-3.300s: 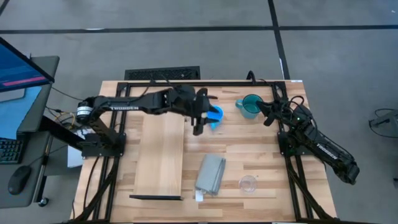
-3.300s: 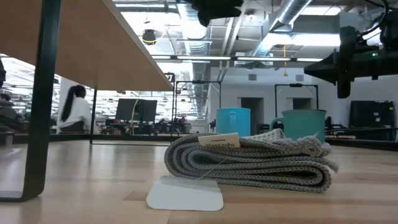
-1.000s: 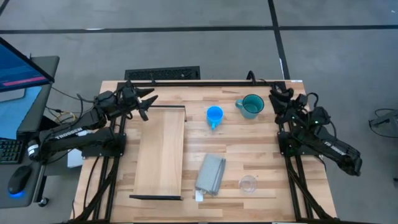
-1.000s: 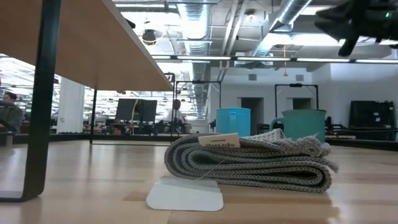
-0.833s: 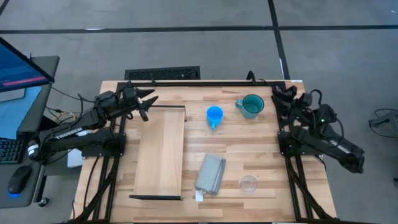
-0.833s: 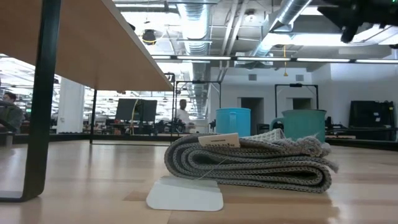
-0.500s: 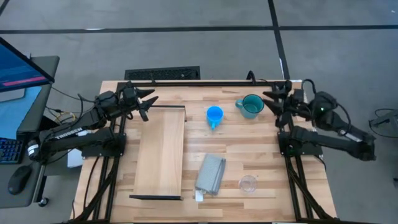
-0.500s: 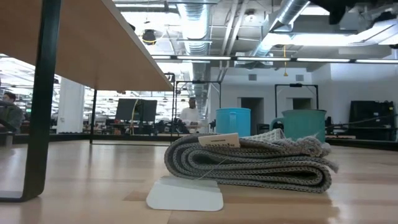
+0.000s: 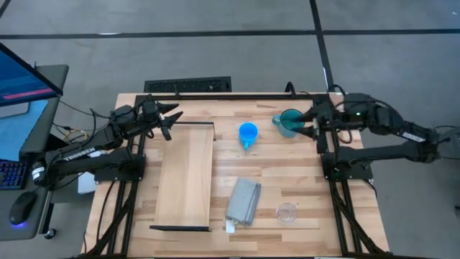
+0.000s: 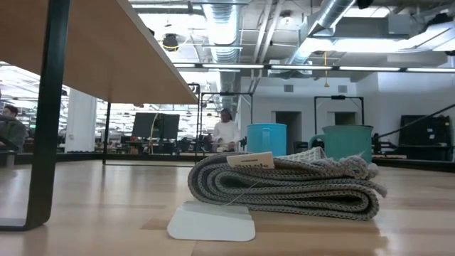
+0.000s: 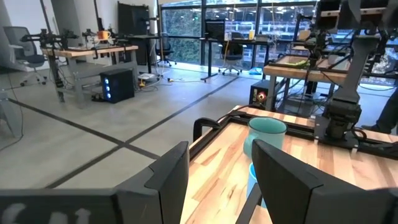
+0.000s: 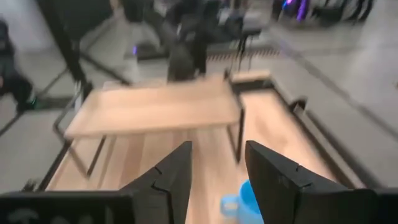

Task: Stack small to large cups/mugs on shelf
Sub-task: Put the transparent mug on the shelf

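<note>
The right arm's tool, fingers spread and empty, hovers just beside the large teal handled mug, the small clear plastic cup well apart from it, while the left arm's released tool waits by the long pale wooden shelf.

The bench is a slatted light-wood top on a black frame, standing on a grey floor crossed by dark lines. A floor vent lies just beyond its far edge. To the left, a desk carries a monitor, keyboard and mouse. Beyond, an open workshop shows exposed ceiling ducts, strip lights, large windows, other workbenches and a person standing far off.
</note>
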